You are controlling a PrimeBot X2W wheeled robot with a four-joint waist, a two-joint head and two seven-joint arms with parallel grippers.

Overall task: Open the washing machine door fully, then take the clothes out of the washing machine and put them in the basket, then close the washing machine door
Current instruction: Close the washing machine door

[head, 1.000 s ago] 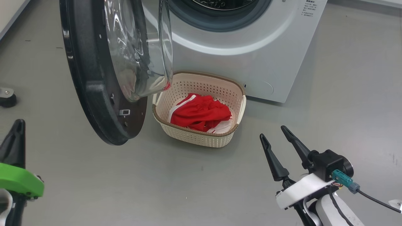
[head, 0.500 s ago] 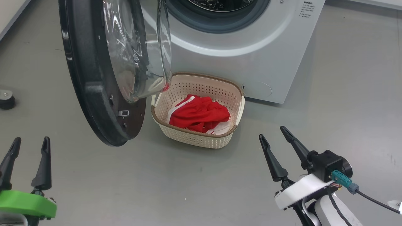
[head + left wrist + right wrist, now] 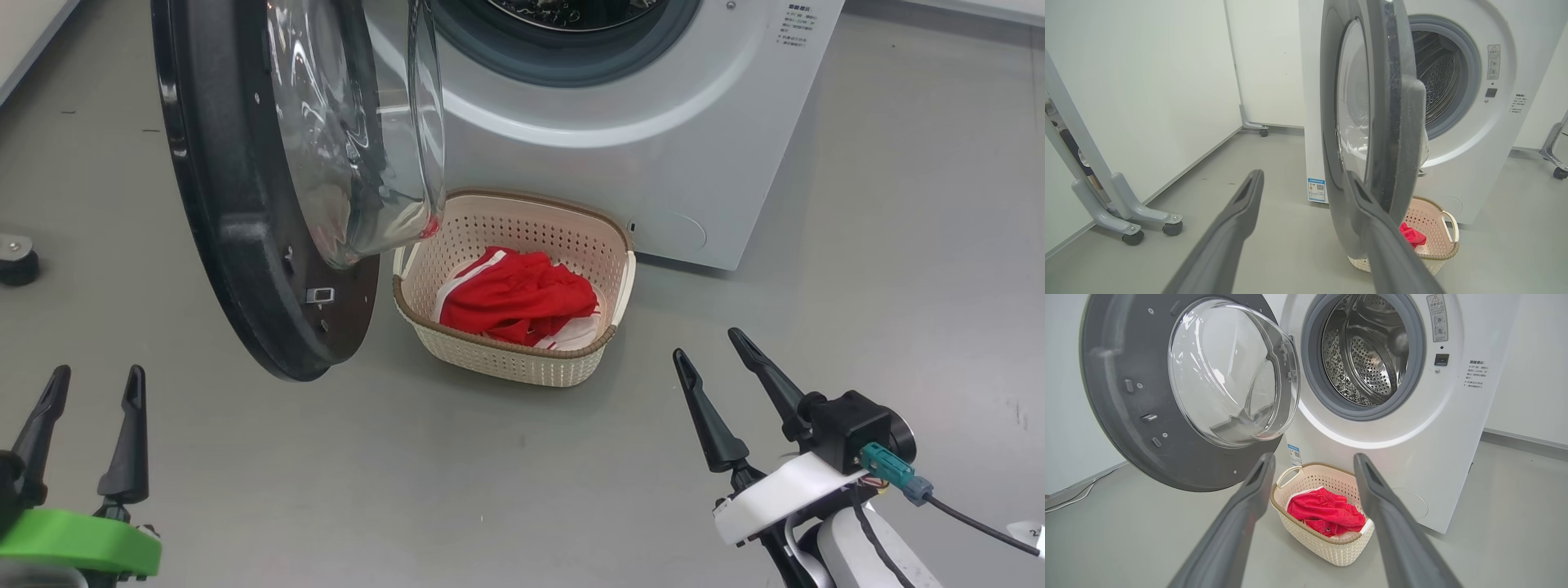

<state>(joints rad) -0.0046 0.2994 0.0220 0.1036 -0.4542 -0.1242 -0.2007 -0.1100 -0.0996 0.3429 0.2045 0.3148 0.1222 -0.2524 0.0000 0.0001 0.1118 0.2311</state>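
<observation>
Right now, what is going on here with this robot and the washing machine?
A two-armed robot is working at the washer. The door stands wide open, and the drum looks empty in the right wrist view. The red clothes lie in the basket on the floor in front of the washer. The left claw and the right claw are both open, hold nothing and touch nothing. The door is not yet closed.
</observation>
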